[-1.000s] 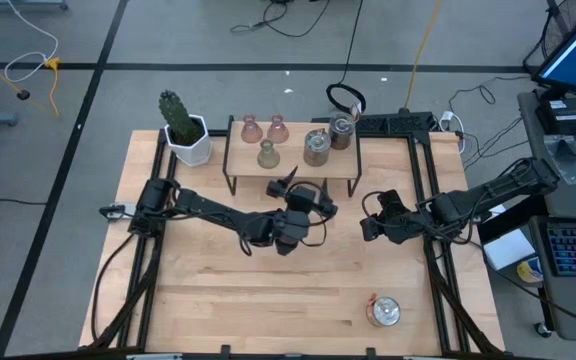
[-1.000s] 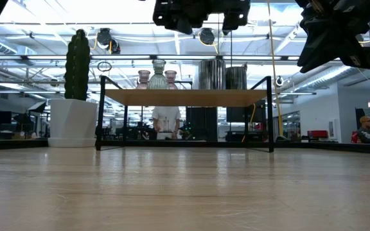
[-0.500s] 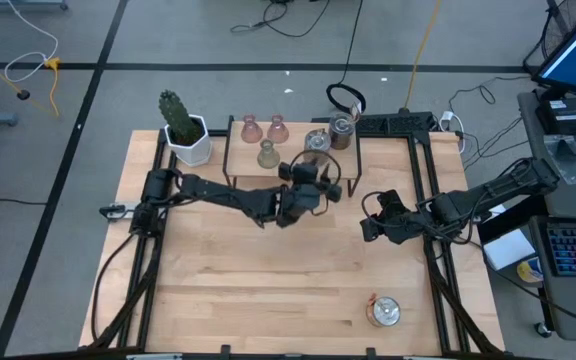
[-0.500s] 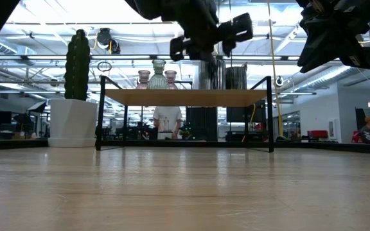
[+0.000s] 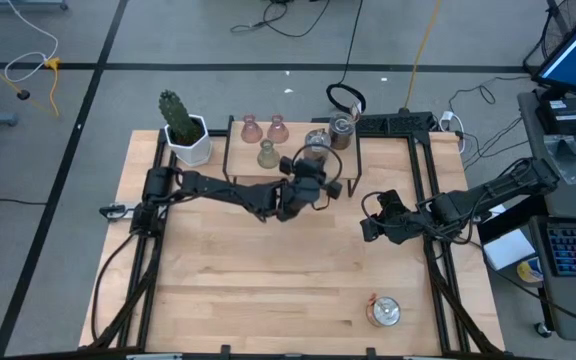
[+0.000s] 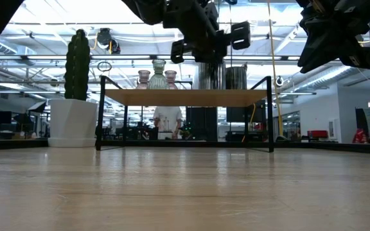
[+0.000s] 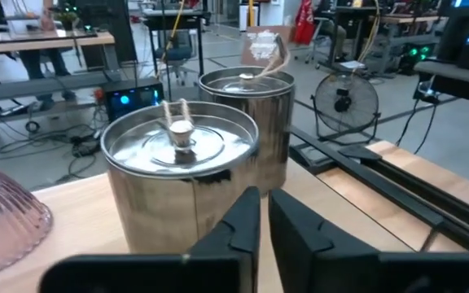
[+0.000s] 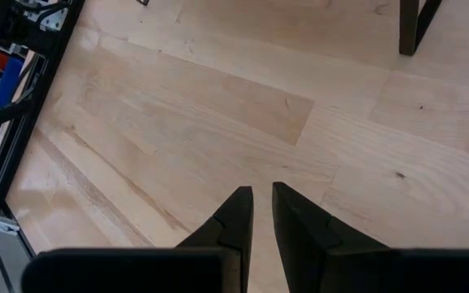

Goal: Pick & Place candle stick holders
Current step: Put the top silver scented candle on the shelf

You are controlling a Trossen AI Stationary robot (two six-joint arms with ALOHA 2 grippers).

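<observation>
Two silver holders (image 7: 181, 175) (image 7: 247, 114) stand on a low wooden shelf (image 5: 248, 162), at its right end. Two pale pink holders (image 5: 251, 128) (image 5: 277, 127) and an olive one (image 5: 267, 154) stand at its left end. A third silver holder (image 5: 384, 311) sits on the table near the front right. My left gripper (image 7: 263, 213) is shut and empty. It hovers at the shelf's near edge, pointing at the nearer silver holder, just short of it. My right gripper (image 8: 261, 203) is shut and empty over bare table at the right (image 5: 368, 228).
A green cactus in a white pot (image 5: 180, 118) stands at the shelf's left. Black rails (image 5: 438, 280) run along the table's left and right sides. Cables and a power strip (image 5: 398, 122) lie behind the shelf. There is open wood in the table's middle and front.
My left gripper has gone toward the table's far edge, from the table's middle up to the shelf's near edge in front of the silver holders, and has turned to point at them. Its fingers have closed. The holders have not moved.
</observation>
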